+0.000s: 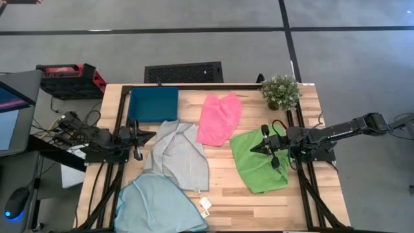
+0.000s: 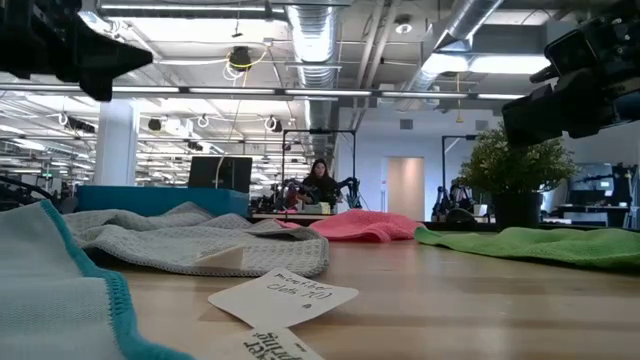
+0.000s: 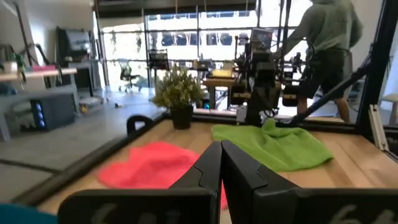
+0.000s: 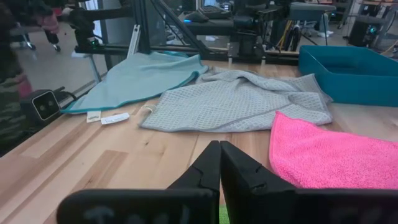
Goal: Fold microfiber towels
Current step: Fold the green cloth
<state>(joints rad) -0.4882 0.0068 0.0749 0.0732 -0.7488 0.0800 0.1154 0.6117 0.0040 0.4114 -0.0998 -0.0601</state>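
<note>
High view first, biggest things down to the smallest, as I see it from beside the table:

- Wooden table (image 1: pixel 220 194) carries everything; neither claw is holding any cloth.
- Light blue towel (image 1: pixel 155 204) lies spread at the near corner, on the near side of the left gripper (image 1: pixel 150 136), partly hanging off the edge.
- Pale grey towel (image 1: pixel 178 155) sits rumpled right in front of the left gripper's tips, its near hem overlapping the blue one.
- Green towel (image 1: pixel 259 162) lies under the right gripper (image 1: pixel 253 149), whose fingers are pressed together on nothing (it hovers above the cloth).
- Pink towel (image 1: pixel 220 118) is bunched ahead of the right gripper, towards the far side, its edge just short of the green one.
- Teal tray (image 1: pixel 153 103) rests beyond the left gripper at the far side.
- Left gripper is fully shut and empty, poised at the table's left edge.
- Handling, as I judge it: these cloths are light, limp and slightly grippy, so they will drape and drag rather than slide; a corner or hem pinched flat is the sensible hold, ideally two corners at once.
</note>
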